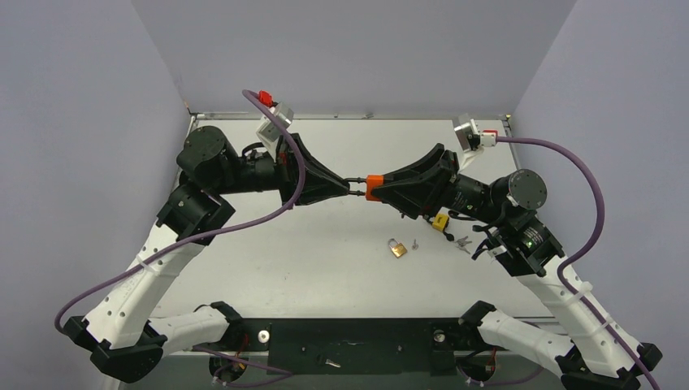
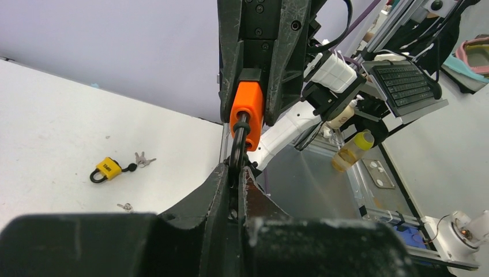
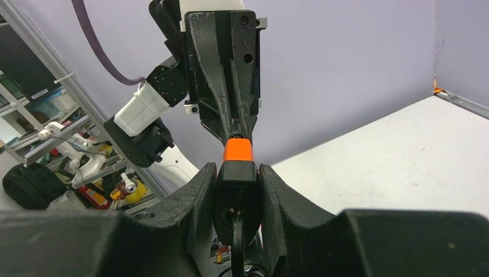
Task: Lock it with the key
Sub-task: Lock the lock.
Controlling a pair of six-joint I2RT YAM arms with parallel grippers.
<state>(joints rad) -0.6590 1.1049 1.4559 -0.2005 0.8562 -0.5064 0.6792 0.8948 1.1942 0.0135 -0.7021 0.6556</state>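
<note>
As left tool [image 2: 237, 172] and right tool [image 3: 237, 176] clamp padlock [image 2: 248, 105], walls [image 1: 349, 49] stand distant.

My right fingers [image 3: 193, 202] cover the near end of the orange lock [image 3: 238, 151], so I can't tell whether a key sits there. Its shackle [image 2: 239, 138] vanishes between my left fingers [image 2: 213, 196]. At 4 o'clock on the counter [image 1: 309, 260], two keys [image 1: 463, 241] lie by the yellow lock.

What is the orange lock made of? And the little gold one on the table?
The orange lock looks like matte plastic, or a plastic cover: flat even colour, no shine. The gold lock looks like brass, golden with a silvery metal loop, though it is small.
</note>
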